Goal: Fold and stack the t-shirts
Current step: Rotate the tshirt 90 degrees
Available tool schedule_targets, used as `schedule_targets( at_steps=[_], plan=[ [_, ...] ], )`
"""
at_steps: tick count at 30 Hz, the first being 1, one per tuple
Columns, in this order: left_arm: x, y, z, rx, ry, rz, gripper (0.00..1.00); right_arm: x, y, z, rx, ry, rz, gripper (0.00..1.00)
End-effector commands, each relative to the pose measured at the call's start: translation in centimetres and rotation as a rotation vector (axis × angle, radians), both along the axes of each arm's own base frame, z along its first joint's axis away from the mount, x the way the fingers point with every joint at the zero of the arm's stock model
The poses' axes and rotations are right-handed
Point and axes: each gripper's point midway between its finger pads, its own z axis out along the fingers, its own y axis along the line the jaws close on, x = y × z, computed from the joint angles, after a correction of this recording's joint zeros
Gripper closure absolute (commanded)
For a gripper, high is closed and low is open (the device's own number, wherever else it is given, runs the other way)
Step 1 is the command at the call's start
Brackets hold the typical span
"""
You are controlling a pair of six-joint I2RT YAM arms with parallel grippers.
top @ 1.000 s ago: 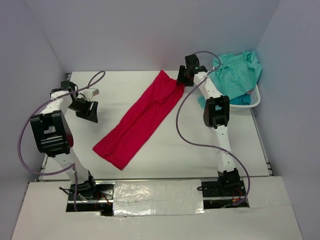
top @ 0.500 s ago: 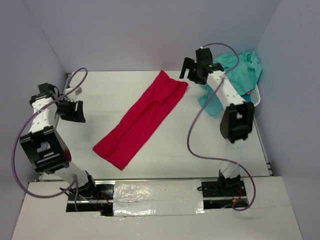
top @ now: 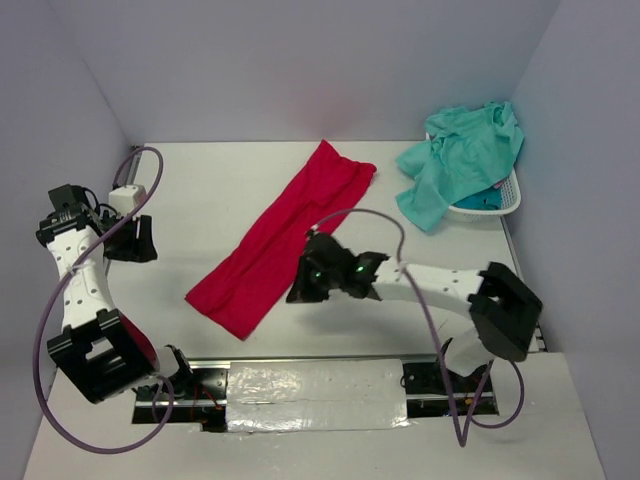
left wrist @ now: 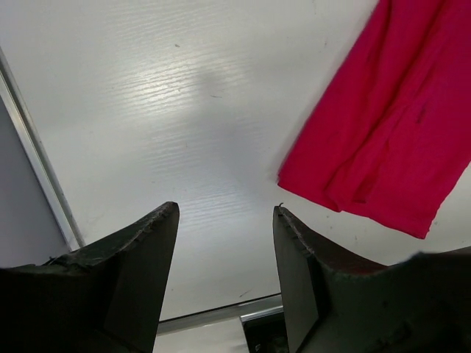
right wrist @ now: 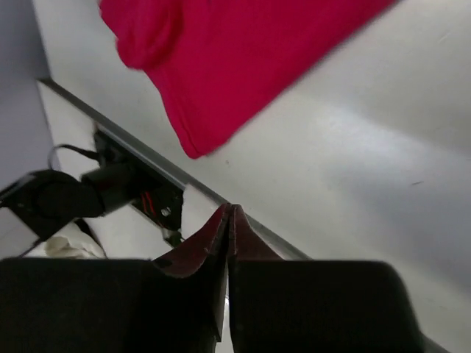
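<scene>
A crimson red t-shirt (top: 285, 235) lies as a long folded strip running diagonally across the middle of the table; it also shows in the left wrist view (left wrist: 390, 132) and in the right wrist view (right wrist: 221, 59). A mint-teal t-shirt (top: 460, 155) drapes over the basket at the far right, and a darker teal t-shirt (top: 480, 198) peeks out beneath it. My left gripper (top: 137, 245) (left wrist: 224, 209) hangs open and empty near the table's left edge, well apart from the red shirt. Just right of that shirt's near end, my right gripper (top: 298, 291) (right wrist: 230, 208) is shut on nothing.
A white lattice basket (top: 508, 205) sits at the far right against the wall. A metal rail (right wrist: 169, 173) runs along the table's front edge, with the arm bases and cables in front of it. Walls close in on the left, back and right.
My right arm has swung from the far end by the basket down to the front middle, beside the red shirt's near end, and its jaws have closed. My left arm has drawn back leftward.
</scene>
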Motion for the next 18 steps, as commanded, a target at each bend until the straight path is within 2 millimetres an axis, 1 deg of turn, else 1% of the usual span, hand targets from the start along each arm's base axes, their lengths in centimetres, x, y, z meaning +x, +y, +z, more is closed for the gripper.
schedule_targets(
  at_steps=[1, 2, 3, 4, 5, 6, 7, 8, 9, 10, 11, 12, 13, 14, 15, 16, 18],
  plan=[
    [-0.1, -1.2, 0.9, -0.053, -0.037, -0.011, 0.34, -1.5, 5.7, 0.3, 0.116, 0.103, -0.103, 1.00],
    [-0.1, -1.2, 0.9, -0.054, -0.037, -0.013, 0.34, -2.0, 7.0, 0.3, 0.122, 0.120, -0.092, 0.95],
    [-0.1, -1.3, 0.9, -0.057, -0.041, -0.018, 0.34, -2.5, 7.8, -0.2, 0.124, 0.158, -0.101, 0.85],
    [-0.1, -1.4, 0.9, -0.062, -0.039, -0.021, 0.34, -3.6, 8.7, -1.7, 0.096, 0.194, -0.085, 0.64],
    [-0.1, -1.6, 1.0, -0.067, -0.042, -0.026, 0.34, -3.8, 9.5, -1.7, 0.101, 0.207, -0.087, 0.58],
    [-0.2, -1.7, 1.0, -0.067, -0.045, -0.039, 0.34, -3.8, 9.8, -2.8, 0.081, 0.229, -0.108, 0.49],
    [-0.2, -1.8, 1.0, -0.067, -0.051, -0.042, 0.34, -3.9, 10.5, -2.6, 0.088, 0.227, -0.112, 0.46],
    [-0.2, -1.8, 1.1, -0.065, -0.057, -0.046, 0.34, -4.0, 10.9, -3.0, 0.084, 0.238, -0.114, 0.42],
    [-0.2, -1.9, 1.1, -0.060, -0.061, -0.056, 0.34, -4.1, 11.2, -4.5, 0.054, 0.259, -0.116, 0.35],
    [-0.2, -1.8, 1.1, -0.054, -0.067, -0.060, 0.34, -4.3, 12.1, -4.2, 0.062, 0.270, -0.109, 0.31],
    [-0.1, -1.8, 1.2, -0.051, -0.074, -0.068, 0.34, -4.8, 12.5, -4.6, 0.058, 0.289, -0.094, 0.28],
    [-0.1, -1.8, 1.4, -0.047, -0.077, -0.070, 0.34, -5.1, 12.8, -5.6, 0.039, 0.297, -0.090, 0.24],
    [-0.1, -1.7, 1.4, -0.047, -0.074, -0.071, 0.34, -5.1, 13.2, -5.7, 0.041, 0.306, -0.100, 0.24],
    [0.0, -1.8, 1.3, -0.054, -0.069, -0.075, 0.34, -5.3, 13.5, -6.0, 0.040, 0.311, -0.101, 0.25],
    [0.0, -1.8, 1.4, -0.052, -0.071, -0.086, 0.34, -5.3, 13.7, -7.0, 0.030, 0.325, -0.108, 0.26],
    [0.0, -1.9, 1.3, -0.060, -0.066, -0.089, 0.34, -5.2, 13.9, -7.2, 0.030, 0.337, -0.121, 0.27],
    [0.1, -1.7, 1.4, -0.054, -0.061, -0.092, 0.33, -5.1, 13.9, -8.4, 0.020, 0.353, -0.127, 0.29]
  ],
)
